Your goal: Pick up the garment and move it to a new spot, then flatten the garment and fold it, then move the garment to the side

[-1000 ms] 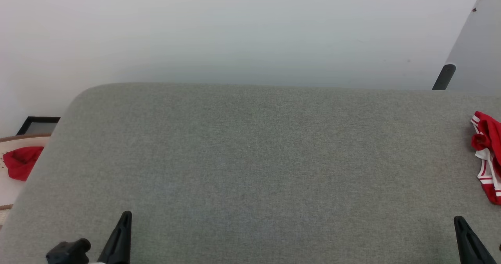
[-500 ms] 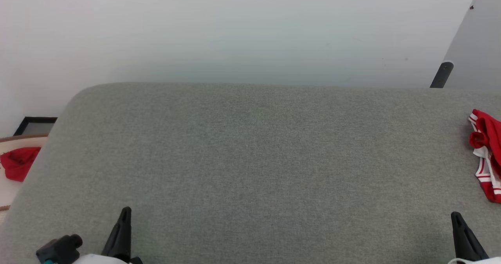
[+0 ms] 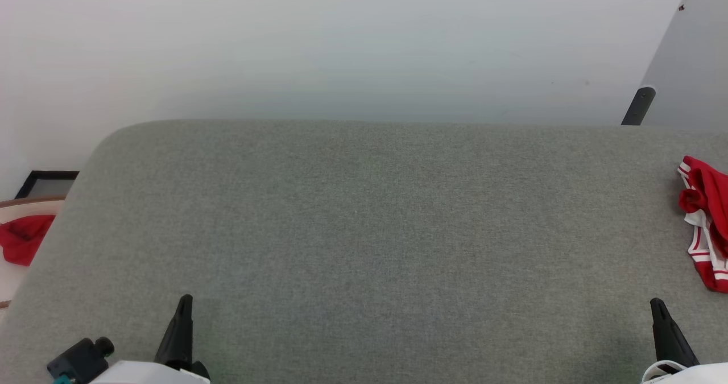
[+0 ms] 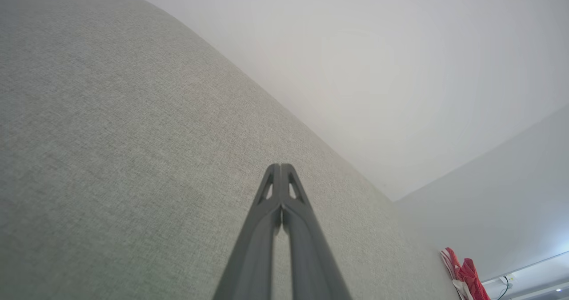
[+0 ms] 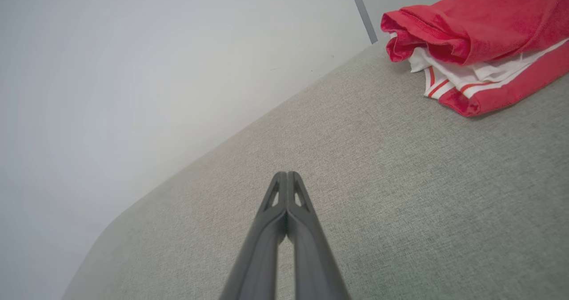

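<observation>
The garment [image 3: 704, 220], red with white and striped trim, lies folded in a small stack at the right edge of the grey padded surface [image 3: 369, 230]; it is cut off by the head view's border. It appears larger in the right wrist view [image 5: 475, 46] and tiny at the far end in the left wrist view [image 4: 464, 278]. My left gripper [image 3: 185, 301] hovers at the lower left, shut and empty, as its wrist view [image 4: 281, 166] confirms. My right gripper [image 3: 658, 304] sits at the lower right, shut and empty [image 5: 287, 174], short of the garment.
A plain red cloth [image 3: 23, 239] lies on a pale surface off the left end of the grey pad. A black frame [image 3: 45, 182] leans by the white wall. A dark post [image 3: 637, 106] stands behind the pad's right end.
The head view has shifted slightly, so the scene drifted left and up. Both grippers reach a little further into view. The garment lies as before.
</observation>
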Robot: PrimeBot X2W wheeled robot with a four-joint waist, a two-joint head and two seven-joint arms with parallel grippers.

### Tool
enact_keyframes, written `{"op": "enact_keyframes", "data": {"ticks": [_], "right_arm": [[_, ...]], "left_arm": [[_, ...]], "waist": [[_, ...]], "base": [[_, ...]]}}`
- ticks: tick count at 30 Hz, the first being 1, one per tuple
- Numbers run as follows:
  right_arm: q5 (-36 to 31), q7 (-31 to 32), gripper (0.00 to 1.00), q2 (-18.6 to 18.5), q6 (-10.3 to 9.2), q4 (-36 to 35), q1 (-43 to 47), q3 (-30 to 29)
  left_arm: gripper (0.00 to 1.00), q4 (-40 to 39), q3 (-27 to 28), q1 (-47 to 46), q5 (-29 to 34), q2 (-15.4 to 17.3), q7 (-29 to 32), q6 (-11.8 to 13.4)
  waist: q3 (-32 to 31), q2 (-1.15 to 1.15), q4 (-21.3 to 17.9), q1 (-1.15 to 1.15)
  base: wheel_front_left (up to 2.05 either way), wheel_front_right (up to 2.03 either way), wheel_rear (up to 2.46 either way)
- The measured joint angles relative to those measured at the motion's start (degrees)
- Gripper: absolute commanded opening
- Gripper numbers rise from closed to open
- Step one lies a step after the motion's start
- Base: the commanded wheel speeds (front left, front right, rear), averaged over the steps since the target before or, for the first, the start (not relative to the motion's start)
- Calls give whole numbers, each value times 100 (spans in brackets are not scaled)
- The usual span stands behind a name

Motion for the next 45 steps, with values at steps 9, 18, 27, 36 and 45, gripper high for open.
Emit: {"op": "enact_keyframes", "data": {"ticks": [9,18,27,36,45], "right_arm": [[641,175,0,98,0,-11,-98,-27],[1232,330,0,196,0,-15,-207,-59],[1791,481,0,279,-1,-18,-263,-88],[2281,621,0,360,-1,-24,-347,-108],[2740,735,0,431,-1,-34,-438,-123]], "left_arm": [[0,-3,83,-91,-543,-111,170,0],[0,-3,165,-144,-1034,-210,347,0],[0,-4,233,-217,-1502,-310,503,0],[0,-7,303,-287,-1916,-396,628,0],[0,-10,365,-346,-2298,-480,772,0]], "waist": [[14,0,-28,0],[28,0,-56,0],[42,0,-85,0],[56,0,-113,0],[70,0,-141,0]], "base": [[0,0,0],[0,0,0],[0,0,0],[0,0,0],[0,0,0]]}}
